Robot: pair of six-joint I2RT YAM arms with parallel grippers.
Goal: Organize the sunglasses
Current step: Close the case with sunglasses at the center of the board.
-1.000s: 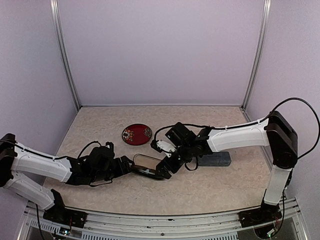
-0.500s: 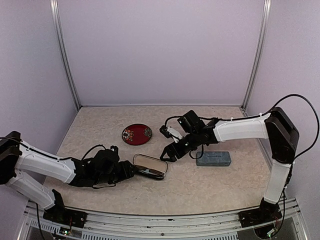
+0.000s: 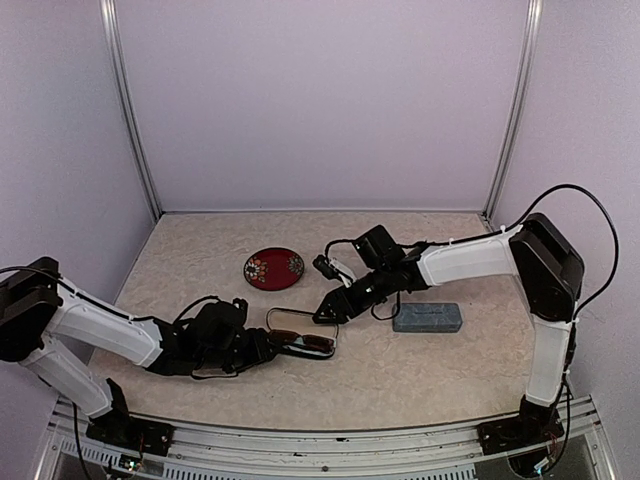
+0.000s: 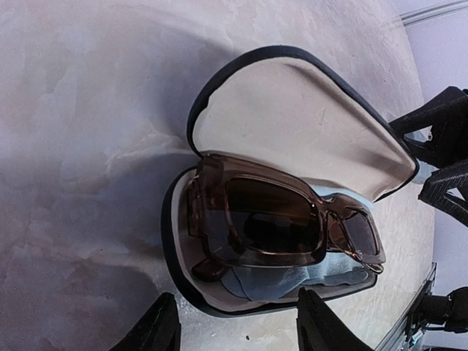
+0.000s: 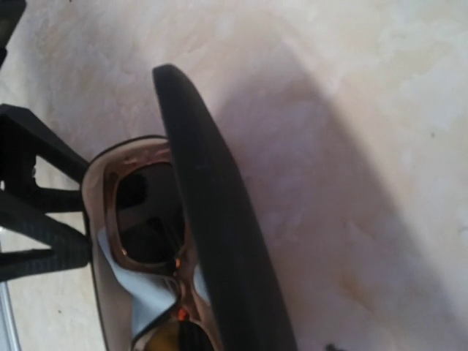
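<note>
Looked like a robotics lab test cell. Plain pale walls (image 3: 320, 100) boxed in three sides, with aluminium posts (image 3: 128, 110) in the back corners. Beige stone-pattern tabletop (image 3: 420, 370), metal rail (image 3: 330, 440) along the near edge. White left arm (image 3: 95, 335) and right arm (image 3: 470, 262) were mounted there, with cable (image 3: 590, 215) exposed.

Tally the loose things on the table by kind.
Cases: 2, a black case lying open and a grey-blue case.
Sunglasses: 1, reddish-brown sunglasses in the black case.
Cloths: 1, a light-blue cloth under them.
Dishes: 1, a red round dish.
Total: 5.
</note>
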